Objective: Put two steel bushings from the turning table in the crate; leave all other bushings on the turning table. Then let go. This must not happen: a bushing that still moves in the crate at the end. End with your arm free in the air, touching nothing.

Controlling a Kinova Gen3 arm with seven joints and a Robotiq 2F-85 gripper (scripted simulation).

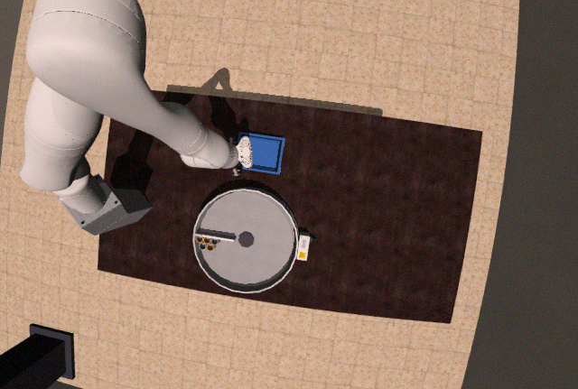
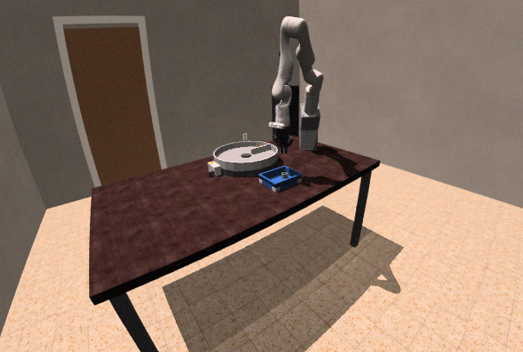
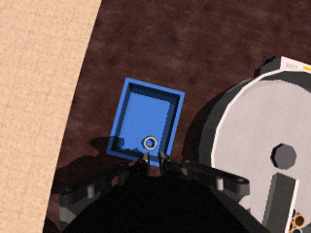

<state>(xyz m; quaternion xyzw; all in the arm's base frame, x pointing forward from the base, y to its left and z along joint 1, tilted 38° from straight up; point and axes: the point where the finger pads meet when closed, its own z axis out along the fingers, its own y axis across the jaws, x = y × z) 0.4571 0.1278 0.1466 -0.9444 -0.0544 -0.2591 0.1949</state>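
Observation:
The blue crate (image 1: 264, 152) stands on the dark table just beyond the round grey turning table (image 1: 246, 239). One steel bushing (image 3: 150, 142) lies inside the crate near its nearer wall; it also shows in the exterior view (image 2: 283, 176). A small cluster of bushings (image 1: 206, 243), mostly orange with one darker, sits by the straight fence at the turning table's left rim. My gripper (image 3: 154, 158) (image 2: 282, 145) hangs well above the table over the crate's edge nearest the arm's base. Its fingers stand narrow with nothing between them.
A small white control box (image 1: 303, 245) is fixed to the turning table's rim. A grey fence bar (image 1: 217, 234) runs from the rim towards the hub. The arm's base (image 1: 112, 209) stands at the table's left end. The table edge lies just beyond the crate.

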